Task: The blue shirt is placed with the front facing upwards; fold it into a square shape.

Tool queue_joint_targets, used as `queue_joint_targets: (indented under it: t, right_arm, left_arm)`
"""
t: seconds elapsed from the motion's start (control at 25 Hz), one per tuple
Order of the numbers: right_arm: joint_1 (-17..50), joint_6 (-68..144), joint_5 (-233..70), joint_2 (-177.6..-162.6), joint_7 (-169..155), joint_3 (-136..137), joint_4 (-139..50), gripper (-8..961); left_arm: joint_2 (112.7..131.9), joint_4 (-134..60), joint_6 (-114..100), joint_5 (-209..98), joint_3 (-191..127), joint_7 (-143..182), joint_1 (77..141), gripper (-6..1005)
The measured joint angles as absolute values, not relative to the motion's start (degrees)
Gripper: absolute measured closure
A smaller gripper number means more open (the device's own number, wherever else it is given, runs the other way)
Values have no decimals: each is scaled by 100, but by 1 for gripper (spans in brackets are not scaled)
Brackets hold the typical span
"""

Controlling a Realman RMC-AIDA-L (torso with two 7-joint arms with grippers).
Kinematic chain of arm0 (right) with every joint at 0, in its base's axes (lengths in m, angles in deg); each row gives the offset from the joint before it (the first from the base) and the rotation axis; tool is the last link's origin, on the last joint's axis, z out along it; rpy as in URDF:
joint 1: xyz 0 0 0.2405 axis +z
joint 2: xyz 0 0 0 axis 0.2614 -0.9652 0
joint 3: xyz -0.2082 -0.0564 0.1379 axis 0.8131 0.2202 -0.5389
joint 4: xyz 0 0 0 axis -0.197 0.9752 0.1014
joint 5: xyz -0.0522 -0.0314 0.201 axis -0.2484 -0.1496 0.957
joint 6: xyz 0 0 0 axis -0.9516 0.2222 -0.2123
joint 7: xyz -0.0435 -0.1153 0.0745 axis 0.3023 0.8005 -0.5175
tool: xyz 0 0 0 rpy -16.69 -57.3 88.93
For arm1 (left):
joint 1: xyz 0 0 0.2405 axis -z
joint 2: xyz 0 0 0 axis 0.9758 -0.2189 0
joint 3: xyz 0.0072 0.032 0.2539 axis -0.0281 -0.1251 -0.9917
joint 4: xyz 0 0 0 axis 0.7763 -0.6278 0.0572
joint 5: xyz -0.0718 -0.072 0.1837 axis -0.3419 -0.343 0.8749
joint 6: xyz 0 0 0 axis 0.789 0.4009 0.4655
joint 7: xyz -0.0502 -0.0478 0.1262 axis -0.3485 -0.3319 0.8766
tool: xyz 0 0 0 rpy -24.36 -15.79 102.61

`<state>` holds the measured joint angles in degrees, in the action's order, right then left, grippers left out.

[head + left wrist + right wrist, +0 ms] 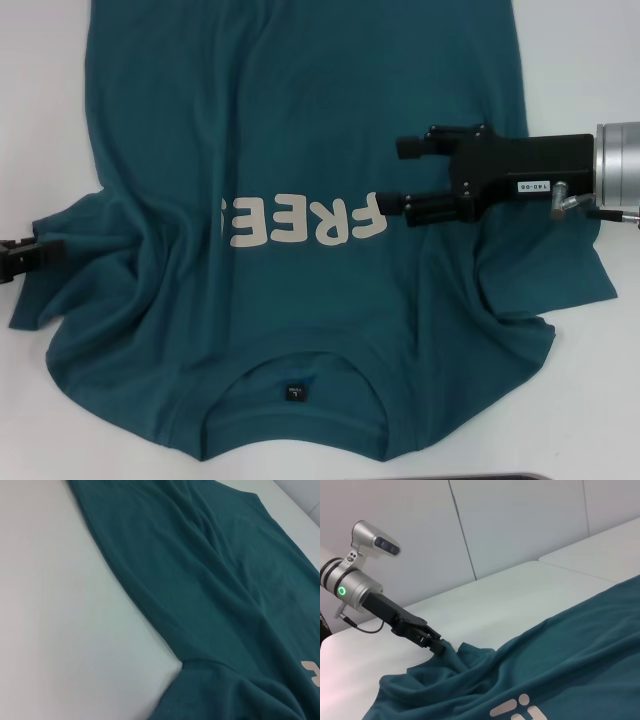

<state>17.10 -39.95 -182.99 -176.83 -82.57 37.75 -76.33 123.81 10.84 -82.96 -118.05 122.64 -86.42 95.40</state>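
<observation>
Where the blue shirt [300,150] lies, cream lettering [305,220] reads "FREE".

You have a plain white, matte surface [40,110] carrying everything here. Spread directly on it is the large dark teal-blue cotton T-shirt [300,130], front up, with the cream lettering [305,220] across the chest and the round ribbed collar [295,375] at the near edge, nearest the robot. The body of the shirt runs away from you past the far edge of the head view. Its sleeve on the robot's left [70,260] is bunched and wrinkled against the surface; the sleeve on the robot's right [545,275] lies rumpled too. In the left wrist view, the shirt's side hem [125,585] rests flat on the white surface.
</observation>
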Motion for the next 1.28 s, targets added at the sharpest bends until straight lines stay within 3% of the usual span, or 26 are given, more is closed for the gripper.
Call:
queue_joint_targets:
  t: [0.2,0.72,1.28]
  right_arm:
    - [1709,-3995,-18299,-17683,-8257,3773,-7633,29]
    - [1710,-3965,-18286,-17683,-8257,3751,-7633,29]
    - [1713,-3940,-18141,-17688,-8257,3747,-7588,28]
  left_arm:
    - [12369,1094,-8336,-11805,12280,-8644,9563,646]
    - [12317,1211,-8407,-11790,12246,-8725,9605,995]
    - [12195,1622,-8334,-11414,12532,-8985,9610,994]
